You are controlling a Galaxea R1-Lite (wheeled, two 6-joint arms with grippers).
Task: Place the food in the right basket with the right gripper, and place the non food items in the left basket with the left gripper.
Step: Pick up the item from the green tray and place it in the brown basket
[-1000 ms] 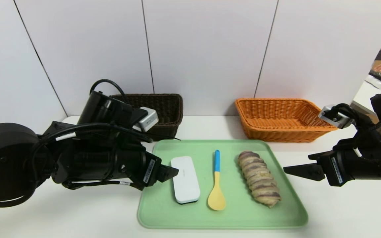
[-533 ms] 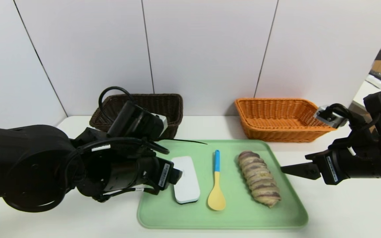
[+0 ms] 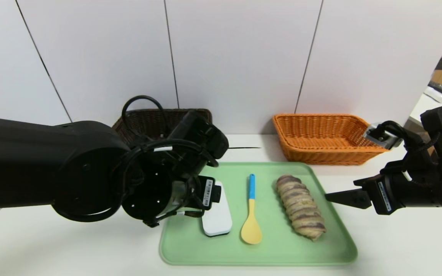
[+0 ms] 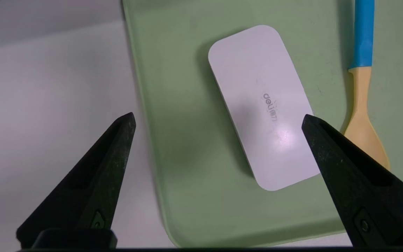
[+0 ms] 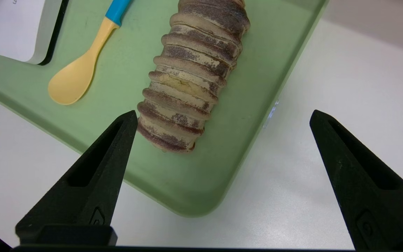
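A green tray [image 3: 336, 245] rests on a white table [image 3: 397, 249].

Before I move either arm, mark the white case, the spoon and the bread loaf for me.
white case [image 4: 262, 105], left wrist view, middle of its white top by the printed logo.
spoon [image 3: 251, 226], head view, on the yellow bowl end.
bread loaf [image 5: 191, 77], right wrist view, middle of its striped top.

White case [image 4: 262, 106], centre frame, on green tray [image 4: 173, 140]; spoon [image 4: 362, 87] far right; left gripper [image 4: 217, 119] spread wide, lower frame.
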